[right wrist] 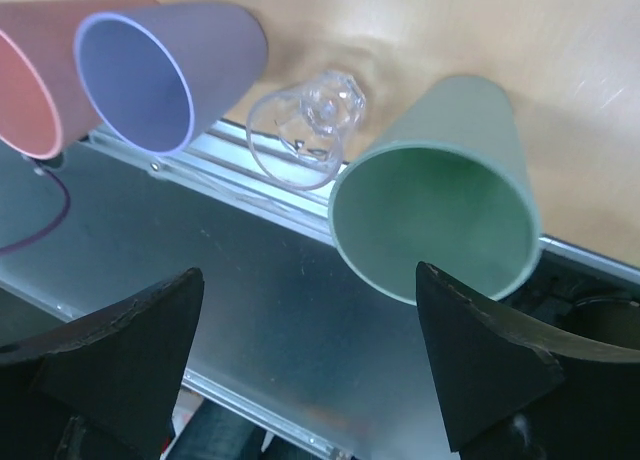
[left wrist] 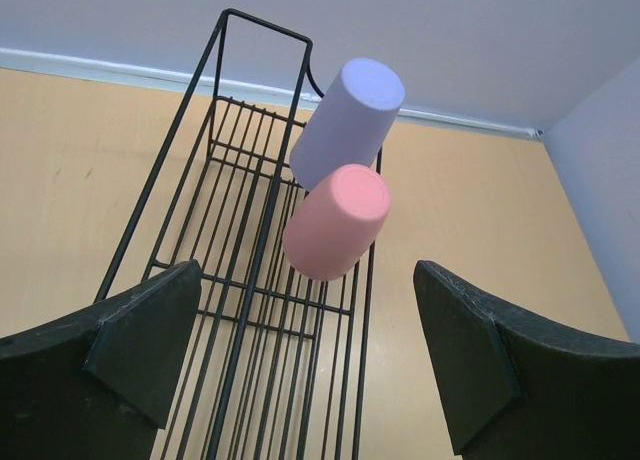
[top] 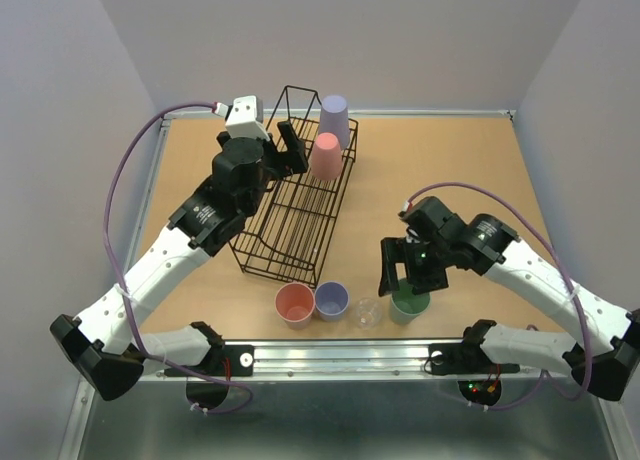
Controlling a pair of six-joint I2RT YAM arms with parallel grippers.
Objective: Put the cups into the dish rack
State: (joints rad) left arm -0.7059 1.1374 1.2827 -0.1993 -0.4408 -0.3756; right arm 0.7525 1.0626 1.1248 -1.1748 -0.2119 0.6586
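left gripper [left wrist: 305, 280], right gripper [right wrist: 310, 275], jaws spread

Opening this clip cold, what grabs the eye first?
Two upside-down cups, one lavender cup and one pink cup, lean at the far end of the dish rack, ahead of the open left gripper. Along the near edge stand a salmon cup, a second lavender cup, a clear cup and a green cup, the open right gripper hovering over the green one.

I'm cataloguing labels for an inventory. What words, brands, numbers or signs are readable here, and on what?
No text is legible.
The pink cup, lavender cup, green cup and dish rack carry no print.
Faint pale marks on the left arm's joint housing are too small to read.
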